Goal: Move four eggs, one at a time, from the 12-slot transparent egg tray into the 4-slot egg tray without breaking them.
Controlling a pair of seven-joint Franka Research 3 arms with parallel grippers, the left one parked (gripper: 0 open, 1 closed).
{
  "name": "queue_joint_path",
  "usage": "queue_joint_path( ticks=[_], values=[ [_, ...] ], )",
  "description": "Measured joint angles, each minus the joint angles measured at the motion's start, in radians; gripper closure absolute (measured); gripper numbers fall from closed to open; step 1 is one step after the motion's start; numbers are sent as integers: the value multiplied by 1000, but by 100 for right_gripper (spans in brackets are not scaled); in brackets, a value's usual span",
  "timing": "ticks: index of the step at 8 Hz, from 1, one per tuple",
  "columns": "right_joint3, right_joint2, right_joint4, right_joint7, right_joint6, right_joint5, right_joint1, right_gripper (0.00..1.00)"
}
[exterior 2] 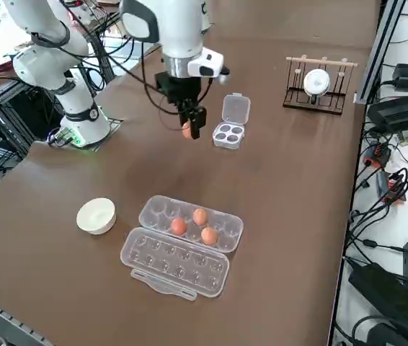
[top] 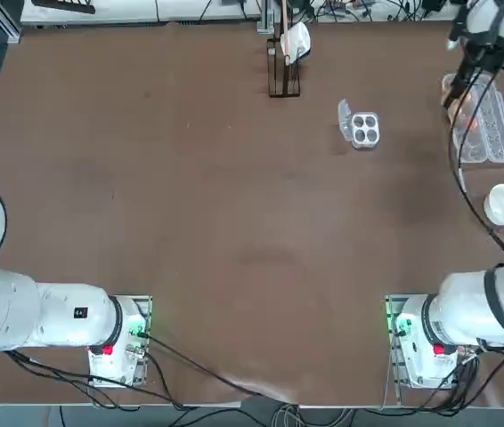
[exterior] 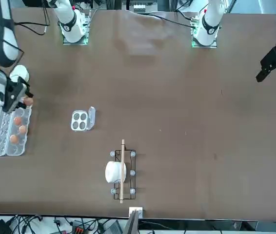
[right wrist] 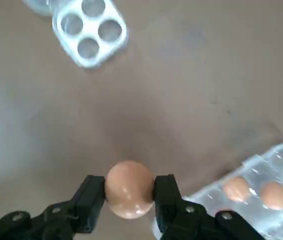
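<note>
My right gripper (exterior 2: 193, 128) is shut on one brown-orange egg (right wrist: 129, 189) and holds it in the air above the table. It hangs between the long 12-slot transparent egg tray (exterior 2: 153, 209) and the small 4-slot egg tray (exterior 2: 228, 134). Three eggs (exterior 2: 200, 216) remain in the long tray's cups, and its lid lies open beside them. The 4-slot tray (right wrist: 89, 30) has its lid flap open and its cups hold nothing. In the front view the held egg (exterior: 28, 101) sits just past the long tray's (exterior: 1, 139) end.
A white round bowl (exterior 2: 96, 215) sits beside the long tray on the robot's side. A wooden rack with a white cup (exterior 2: 318, 85) stands at the far middle edge. Bare brown tabletop stretches around the 4-slot tray (top: 364, 129).
</note>
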Motion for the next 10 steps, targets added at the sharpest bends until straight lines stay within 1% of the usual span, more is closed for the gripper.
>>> queue_joint_path(
  ticks=[1, 3, 7, 9, 10],
  values=[
    [1, 5, -10, 100, 19, 0, 51, 42],
    [1, 24, -39, 263, 90, 2, 121, 42],
    [2, 112, -75, 610, 272, 4, 285, 42],
    [2, 169, -76, 730, 347, 4, 334, 42],
    [1, 187, -76, 772, 360, 4, 350, 42]
  ],
)
